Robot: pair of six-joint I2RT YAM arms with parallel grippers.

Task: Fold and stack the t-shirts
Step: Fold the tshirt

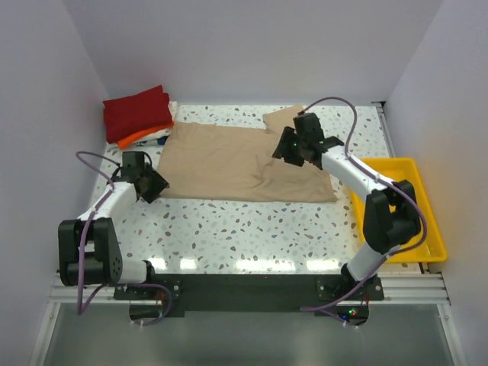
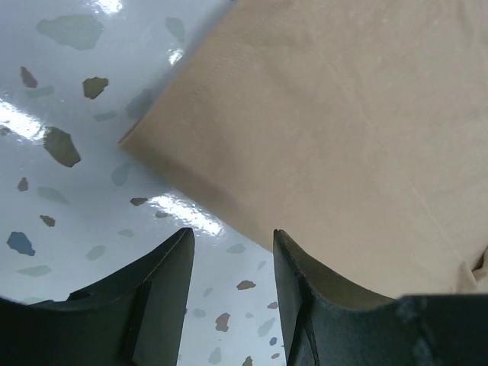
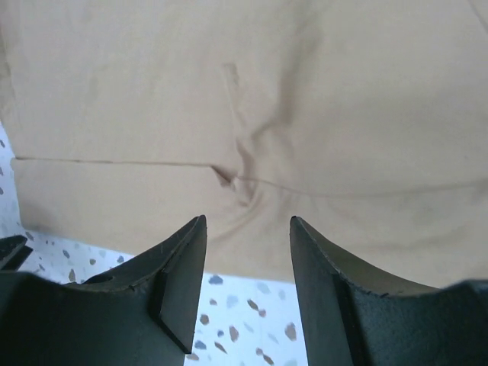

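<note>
Tan t-shirt [image 1: 244,164] spread flat on tabletop [image 1: 252,221]. Left claw [image 1: 155,186] empty, parted, just off hem corner [image 2: 126,141] at 8 o'clock; right claw [image 1: 293,149] empty, parted, above wrinkled seam [image 3: 236,179] at 2 o'clock. Risk: grabbing one layer, bunching cloth.

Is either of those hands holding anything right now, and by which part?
Nothing is held. The left hand and the right hand are both open, with nothing between their fingers; the tan shirt lies free.
</note>
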